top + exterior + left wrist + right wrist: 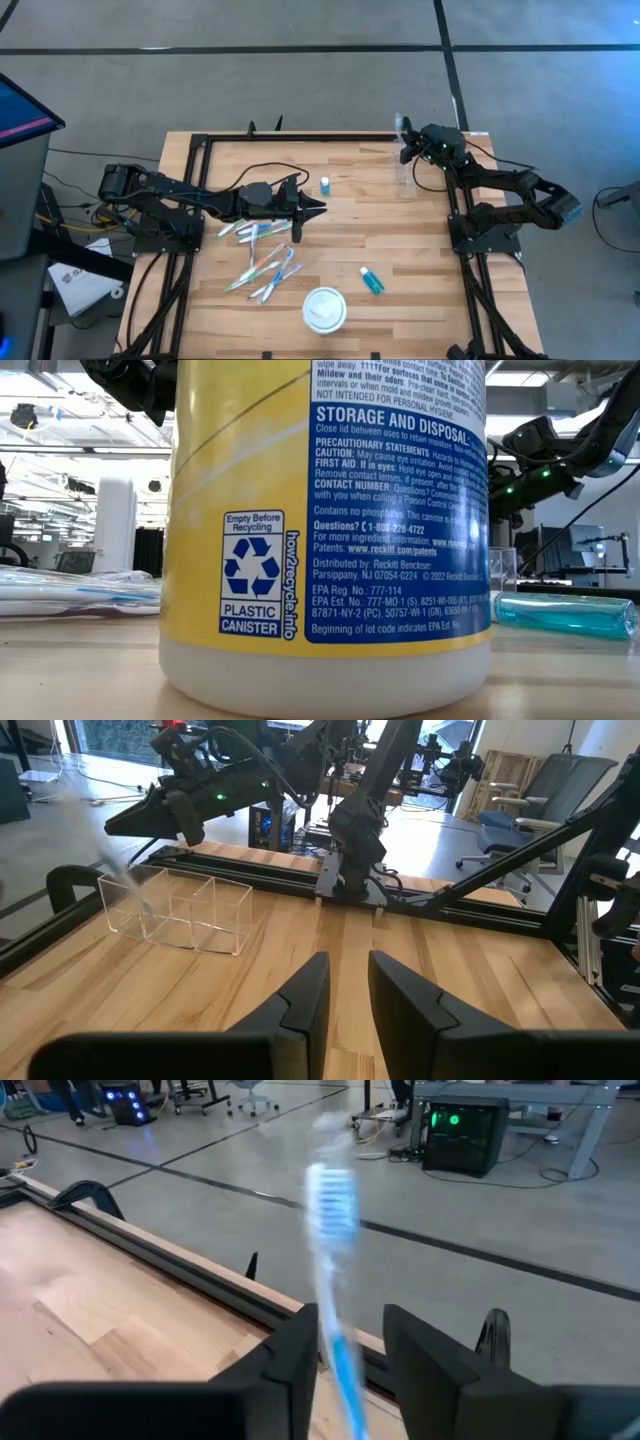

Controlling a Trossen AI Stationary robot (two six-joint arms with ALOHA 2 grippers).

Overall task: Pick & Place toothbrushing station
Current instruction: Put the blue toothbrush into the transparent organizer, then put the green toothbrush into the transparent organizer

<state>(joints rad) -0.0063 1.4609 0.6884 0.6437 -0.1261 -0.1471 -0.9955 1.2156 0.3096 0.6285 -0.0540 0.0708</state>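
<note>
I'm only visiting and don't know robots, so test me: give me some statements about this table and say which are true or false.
1. The right pincer has a blue-and-white toothbrush between its fingers. True.
2. The clear plastic compartment box lies near the table's far right corner. True.
3. The round white bowl-like disc sits at the table's far edge. False: it sits at the near edge.
4. The left pincer grips a small tube. False: nothing is between its fingers.
5. Loose pastel toothbrushes lie on the wooden table. True.
</note>
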